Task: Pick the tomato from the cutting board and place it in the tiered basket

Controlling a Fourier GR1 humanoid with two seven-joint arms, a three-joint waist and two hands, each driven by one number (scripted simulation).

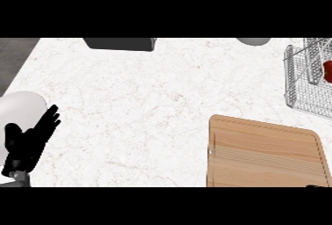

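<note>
We see a white marbled counter (149, 101) with faint veins filling most of the view under even light. A strip of dark grey floor (14, 57) shows past its edge, above where the left hand (29, 140) rests.

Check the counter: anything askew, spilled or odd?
Nothing spilled or askew. The board lies flat and bare; a red thing, likely the tomato, sits in the basket at the right edge. Left hand rests open.
</note>
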